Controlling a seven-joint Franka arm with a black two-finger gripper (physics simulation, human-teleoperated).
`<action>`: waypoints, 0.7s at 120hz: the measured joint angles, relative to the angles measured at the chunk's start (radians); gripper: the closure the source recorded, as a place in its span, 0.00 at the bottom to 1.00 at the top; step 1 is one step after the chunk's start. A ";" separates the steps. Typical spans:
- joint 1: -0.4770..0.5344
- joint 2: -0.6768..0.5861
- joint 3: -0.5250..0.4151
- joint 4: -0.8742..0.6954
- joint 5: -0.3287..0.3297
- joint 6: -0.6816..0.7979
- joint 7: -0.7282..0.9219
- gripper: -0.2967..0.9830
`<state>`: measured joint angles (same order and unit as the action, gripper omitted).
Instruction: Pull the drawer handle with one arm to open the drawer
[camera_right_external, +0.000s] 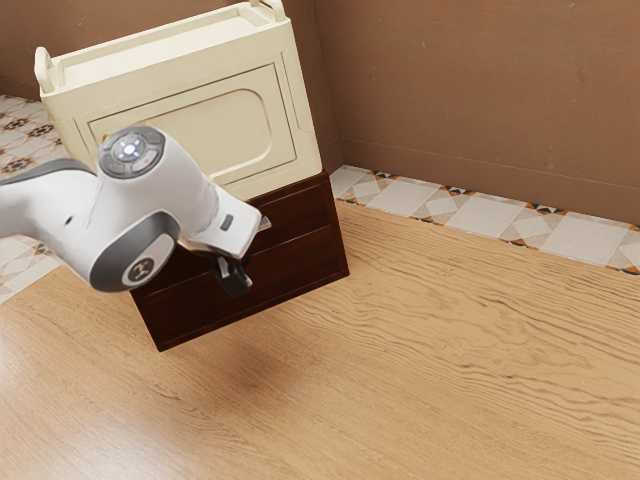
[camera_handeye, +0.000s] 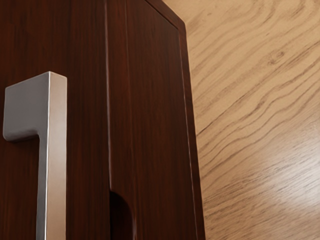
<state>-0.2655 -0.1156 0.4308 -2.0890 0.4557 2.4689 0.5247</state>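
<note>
Wood surface (camera_right_external: 450, 350) past cabinet (camera_right_external: 295, 265) edge — wide; gripper (camera_right_external: 238, 284) near silver handle (camera_handeye: 57, 160)

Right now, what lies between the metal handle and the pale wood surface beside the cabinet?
In the wrist view, the cabinet's dark wooden front lies between the handle and the pale wood surface.

A cream panelled box (camera_right_external: 225, 130) sits atop the dark wooden cabinet (camera_right_external: 300, 270). The white arm (camera_right_external: 185, 175) reaches across the cabinet's front, the black gripper (camera_right_external: 236, 279) near it. Patterned tiles (camera_right_external: 480, 222) flank the cabinet; pale wood (camera_right_external: 430, 360) spreads before it.
</note>
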 joint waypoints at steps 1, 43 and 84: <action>0.000 0.000 0.000 0.000 0.000 0.000 0.000 0.23; -0.002 -0.033 0.001 -0.028 -0.002 0.004 -0.001 0.24; -0.013 -0.053 0.000 -0.053 -0.008 0.016 -0.003 0.23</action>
<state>-0.2790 -0.1687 0.4311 -2.1420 0.4479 2.4850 0.5216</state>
